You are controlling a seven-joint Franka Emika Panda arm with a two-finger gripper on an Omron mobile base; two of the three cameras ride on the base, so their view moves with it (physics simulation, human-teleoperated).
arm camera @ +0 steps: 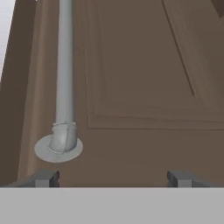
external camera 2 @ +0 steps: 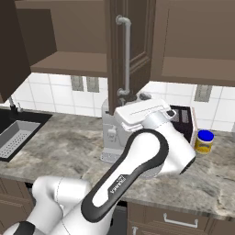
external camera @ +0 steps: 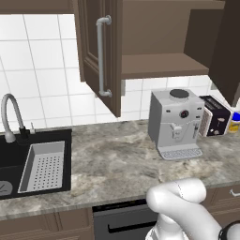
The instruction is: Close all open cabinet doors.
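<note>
Presently the gripper (arm camera: pixel 113 178), fingers spread and empty, faces the open cabinet door (arm camera: pixel 144 78) beside its bar handle (arm camera: pixel 64 74); an off-centre push could snag there.

Kitchen, rendered.
Marble counter (external camera: pixel 117 159), black sink (external camera: pixel 28 161) with faucet (external camera: pixel 9 117), coffee machine (external camera: pixel 176 124), toaster (external camera: pixel 214 116), tiled backsplash (external camera: pixel 42 70).

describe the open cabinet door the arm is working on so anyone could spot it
Look above the grey stone counter at the brown wall cabinets. The cabinet door hangs over the silver coffee machine, swung out edge-on toward the room. Like the other open door's, its long silver bar handle faces out.
</note>
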